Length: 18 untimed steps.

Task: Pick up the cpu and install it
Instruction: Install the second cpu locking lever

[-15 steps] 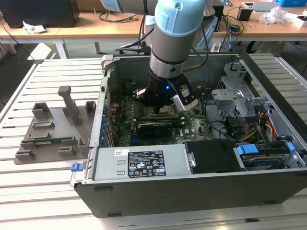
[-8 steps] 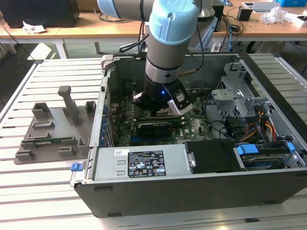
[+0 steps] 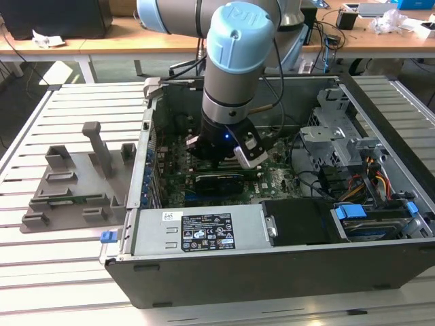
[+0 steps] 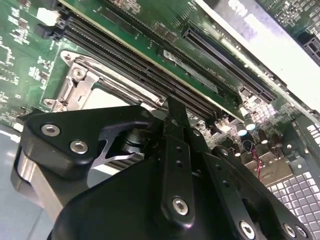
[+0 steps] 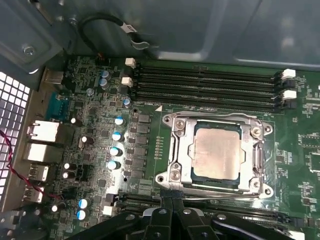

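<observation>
Where the first wrist view looks: cpu [image 5: 216, 153] seated.

cpu [image 5: 217, 154]: lies in the socket frame [image 5: 176, 150] on the motherboard [image 5: 145, 80] — memory slots [image 5: 205, 85] run just beside the frame
gripper [image 5: 167, 200]: inside the computer case [image 3: 272, 272], above the board, near the socket frame
fixture plate [image 3: 68, 190]: on the table [image 3: 41, 265] — at the exterior view's left of the case
</observation>
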### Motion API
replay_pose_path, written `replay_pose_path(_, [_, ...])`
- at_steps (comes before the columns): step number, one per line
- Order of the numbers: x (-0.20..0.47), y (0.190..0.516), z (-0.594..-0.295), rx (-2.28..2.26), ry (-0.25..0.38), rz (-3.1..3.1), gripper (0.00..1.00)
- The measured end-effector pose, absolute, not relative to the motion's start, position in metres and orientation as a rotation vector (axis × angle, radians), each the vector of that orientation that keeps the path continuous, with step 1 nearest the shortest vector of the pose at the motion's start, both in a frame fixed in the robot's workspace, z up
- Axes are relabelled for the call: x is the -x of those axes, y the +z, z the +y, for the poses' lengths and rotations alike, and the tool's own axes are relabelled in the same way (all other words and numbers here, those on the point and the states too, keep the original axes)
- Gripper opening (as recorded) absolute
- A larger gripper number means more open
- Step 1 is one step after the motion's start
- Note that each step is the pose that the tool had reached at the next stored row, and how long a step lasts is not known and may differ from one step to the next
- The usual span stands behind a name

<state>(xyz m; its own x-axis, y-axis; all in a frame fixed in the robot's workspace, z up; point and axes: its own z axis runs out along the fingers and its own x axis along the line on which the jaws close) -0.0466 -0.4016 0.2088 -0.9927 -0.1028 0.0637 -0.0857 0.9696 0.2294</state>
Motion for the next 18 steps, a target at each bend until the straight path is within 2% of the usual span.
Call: replay_pose_path(18, [0.052, 0.197, -0.393, -0.147, -0.373, -3.042, 0.11])
